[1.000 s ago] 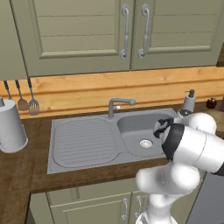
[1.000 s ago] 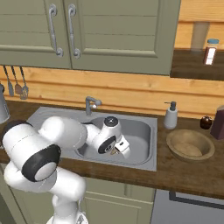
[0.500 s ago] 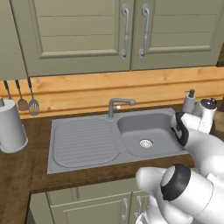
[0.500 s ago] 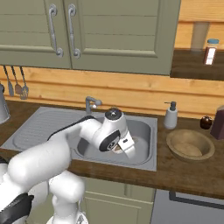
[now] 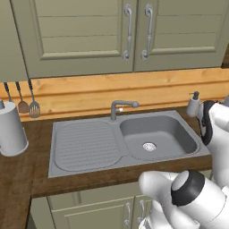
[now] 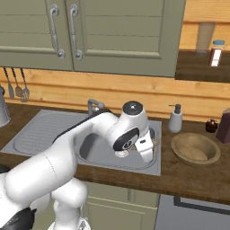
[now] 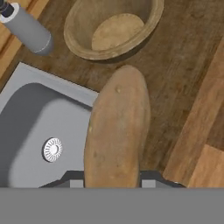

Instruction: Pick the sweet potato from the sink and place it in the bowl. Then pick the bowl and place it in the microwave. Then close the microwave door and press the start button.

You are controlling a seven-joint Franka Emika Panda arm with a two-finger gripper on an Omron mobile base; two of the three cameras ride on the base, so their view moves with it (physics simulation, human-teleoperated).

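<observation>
My gripper (image 7: 113, 181) is shut on the sweet potato (image 7: 117, 131), a long orange-brown tuber that sticks out ahead of the fingers. It hangs over the right rim of the grey sink (image 7: 26, 113), above the wooden counter. The tan bowl (image 7: 113, 27) stands empty just beyond the potato's tip. From the right base view, my gripper (image 6: 147, 152) sits at the sink's (image 6: 40, 132) right edge, a short way left of the bowl (image 6: 195, 150). The microwave is out of view.
A grey soap dispenser (image 6: 175, 119) stands behind the bowl, by the wall. The curved faucet (image 5: 120, 107) rises behind the basin (image 5: 156, 134). A paper towel roll (image 5: 10, 129) and hanging utensils (image 5: 27, 100) are at the far left. Cabinet doors hang overhead.
The arm has swung right, carrying the sweet potato up from over the basin to the sink's right rim near the bowl. The gripper stayed shut on it.
</observation>
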